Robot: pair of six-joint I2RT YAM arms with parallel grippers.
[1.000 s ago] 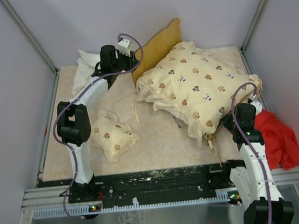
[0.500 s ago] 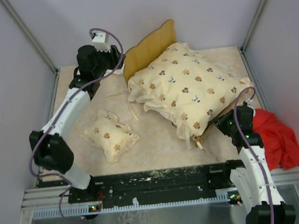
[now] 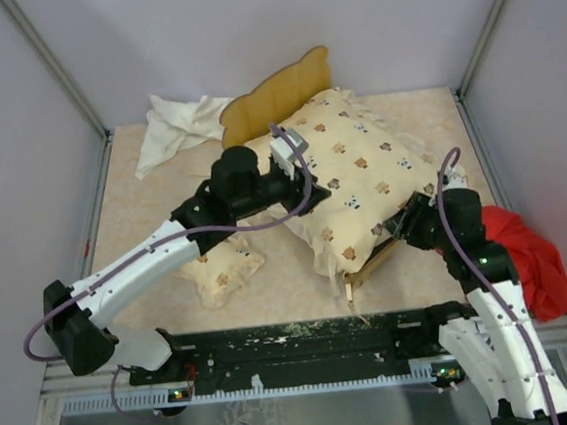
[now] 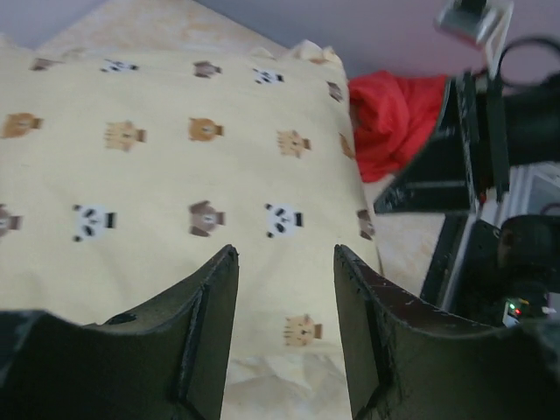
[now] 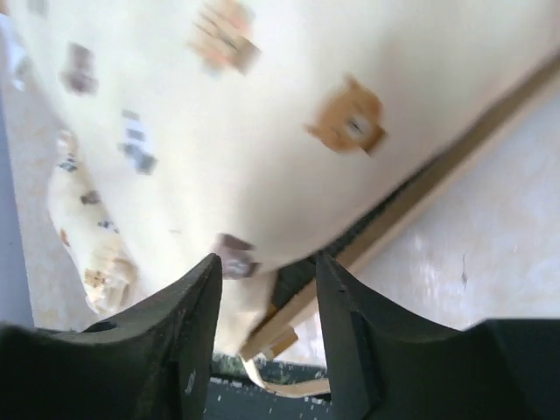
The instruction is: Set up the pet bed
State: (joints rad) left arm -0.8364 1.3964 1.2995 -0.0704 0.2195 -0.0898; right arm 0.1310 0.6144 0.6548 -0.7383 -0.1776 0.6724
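Plain white cloth (image 3: pixel 177 124) is crumpled at the desk's (image 3: pixel 143 216) 10 o'clock corner, not involved.

Left hand (image 4: pixel 284 289): fingers spread, nothing between them, hovering over the cushion's (image 3: pixel 374 159) near-left part. The small pillow (image 3: pixel 231 268) lies on the desk at about 7 o'clock, partly under the left arm, apart from the bed.

Pet bed sits centre-right. Its long axis runs diagonally, roughly 11 to 5 o'clock, with the wavy headboard (image 3: pixel 274 95) upright at the 11 o'clock end and the foot rail (image 3: pixel 374 266) at the 5 o'clock end. The cushion lies on the frame along the same axis and covers nearly all of it. Its near-left edge droops over the side with ties dangling.

Right hand (image 5: pixel 262 284): also spread and empty, right at the foot corner, with cushion edge and rail just ahead of the fingertips.

Red cloth (image 3: pixel 529 254) is bunched at 4 o'clock, beside the right arm.

My read: the cushion step is about done, maybe needs a nudge to square it. Next is the cushion's edge at the foot rail: left hand moves right to it, and the pillow stays where it lies.
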